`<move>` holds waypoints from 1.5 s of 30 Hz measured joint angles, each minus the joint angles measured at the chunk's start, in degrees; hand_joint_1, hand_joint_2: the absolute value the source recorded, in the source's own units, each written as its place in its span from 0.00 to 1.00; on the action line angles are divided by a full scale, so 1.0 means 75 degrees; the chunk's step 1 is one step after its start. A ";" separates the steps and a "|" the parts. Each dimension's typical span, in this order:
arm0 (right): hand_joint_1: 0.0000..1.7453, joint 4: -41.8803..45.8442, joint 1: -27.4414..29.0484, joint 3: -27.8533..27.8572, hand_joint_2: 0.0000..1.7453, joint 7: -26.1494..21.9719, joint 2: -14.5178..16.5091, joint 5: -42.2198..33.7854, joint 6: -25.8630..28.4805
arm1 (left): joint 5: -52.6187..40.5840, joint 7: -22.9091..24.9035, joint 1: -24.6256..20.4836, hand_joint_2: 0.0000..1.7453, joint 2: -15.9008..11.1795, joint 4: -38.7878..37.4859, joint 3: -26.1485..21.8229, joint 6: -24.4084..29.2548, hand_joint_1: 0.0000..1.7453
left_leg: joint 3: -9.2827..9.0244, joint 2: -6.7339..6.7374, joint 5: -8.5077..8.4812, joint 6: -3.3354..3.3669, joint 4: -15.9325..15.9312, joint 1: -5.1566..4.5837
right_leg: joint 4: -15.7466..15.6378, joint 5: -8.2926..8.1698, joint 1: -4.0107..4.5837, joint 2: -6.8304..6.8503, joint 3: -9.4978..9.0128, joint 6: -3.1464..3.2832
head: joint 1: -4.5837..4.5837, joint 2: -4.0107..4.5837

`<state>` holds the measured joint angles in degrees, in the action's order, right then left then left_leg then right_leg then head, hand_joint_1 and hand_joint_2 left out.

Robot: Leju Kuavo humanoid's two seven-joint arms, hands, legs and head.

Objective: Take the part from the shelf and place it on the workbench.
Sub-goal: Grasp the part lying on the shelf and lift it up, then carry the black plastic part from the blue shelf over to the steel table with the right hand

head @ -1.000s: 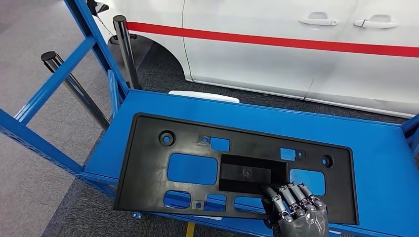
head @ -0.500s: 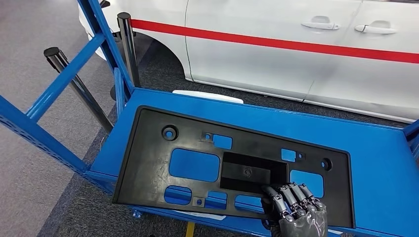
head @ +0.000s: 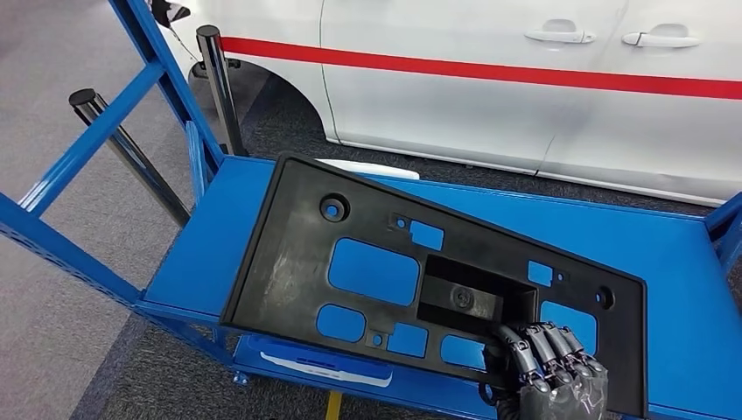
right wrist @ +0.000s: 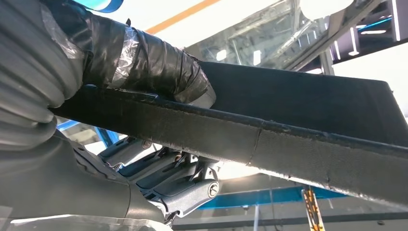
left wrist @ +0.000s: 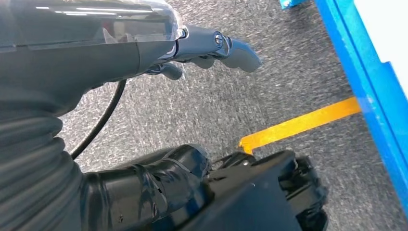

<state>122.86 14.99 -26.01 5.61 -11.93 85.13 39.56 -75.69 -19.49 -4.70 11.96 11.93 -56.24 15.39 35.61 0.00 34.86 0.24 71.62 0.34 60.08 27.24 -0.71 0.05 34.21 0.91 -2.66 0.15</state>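
The right hand [head: 549, 372] grips the near edge of the flat black plastic panel with rectangular cut-outs [head: 385, 262]: in the head view its dark fingers [head: 535, 348] lie curled over the top face beside the recessed rectangular pocket, and in the right wrist view the thick taped thumb [right wrist: 144, 62] presses one face of the panel's edge [right wrist: 269, 139] while the metal fingers [right wrist: 178, 183] close on the other face. The hand comes in from the bottom of the head view, knuckles up, fingers pointing away from the robot.

The panel sits tilted over the blue metal shelf deck [head: 542, 223], its far left corner raised off the deck and its right end low near the hand; a white object shows on the lower shelf beneath it.

The left hand [left wrist: 211, 48] hangs over grey carpet [left wrist: 269, 96] crossed by a yellow floor line [left wrist: 298, 125]; its fingers look loosely apart and hold nothing, though the close angle makes that uncertain.

A white car door with a red stripe [head: 525, 79] stands behind the shelf.
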 joint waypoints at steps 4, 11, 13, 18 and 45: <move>1.00 0.0037 0.0016 0.0004 1.00 0.0005 0.0015 -0.0001 0.0000 | 0.0000 0.0016 -0.0028 1.00 -0.0001 0.0000 -0.0001 0.0023 0.00 | -0.0835 -0.0017 -0.0612 0.0149 -0.1650 -0.0061 | 0.0037 -0.0040 0.0016 -0.0007 0.0025 -0.0066 | -0.0003 0.0000; 1.00 0.0071 0.0052 0.0032 1.00 0.0007 0.0028 -0.0005 0.0000 | 0.0000 0.0031 -0.0025 1.00 0.0002 0.0000 -0.0007 0.0058 0.00 | -0.0748 0.0047 -0.0892 0.0387 -0.1898 -0.0043 | 0.1026 0.0693 -0.0014 -0.0011 0.0443 -0.0319 | -0.0009 0.0000; 1.00 0.0072 0.0063 0.0052 1.00 0.0003 0.0028 -0.0012 0.0000 | 0.0001 0.0050 -0.0027 1.00 0.0002 0.0000 -0.0012 0.0065 0.00 | -0.0659 0.0065 -0.0929 0.0404 -0.1862 -0.0053 | 0.1768 0.1067 -0.0035 -0.0010 0.0669 -0.0361 | -0.0010 0.0000; 1.00 0.0077 0.0073 0.0167 1.00 -0.0219 0.0073 -0.0041 0.0000 | 0.0012 0.0063 -0.0026 1.00 0.0002 0.0000 -0.0041 0.0093 0.00 | -0.0449 0.0065 -0.0944 0.0337 -0.1631 -0.0063 | 0.0343 0.0402 -0.0090 -0.0011 -0.0282 -0.0370 | -0.0008 0.0000; 1.00 0.0094 0.0709 0.1874 1.00 -0.2976 0.1662 -0.1366 0.0000 | 0.0044 0.0063 -0.0050 1.00 0.0022 0.0000 -0.0146 0.0212 0.00 | -0.0573 0.0115 -0.1073 0.0411 -0.1957 -0.0104 | 0.1925 0.1003 -0.0048 0.0006 0.0859 -0.0361 | -0.0018 0.0000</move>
<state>123.57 20.31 -11.96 -16.72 0.54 74.89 39.56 -75.36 -19.02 -5.08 12.13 11.93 -57.33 16.98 31.31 0.86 26.81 3.32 56.94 -0.44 74.51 34.77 -1.07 0.09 40.65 -1.80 -2.79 0.15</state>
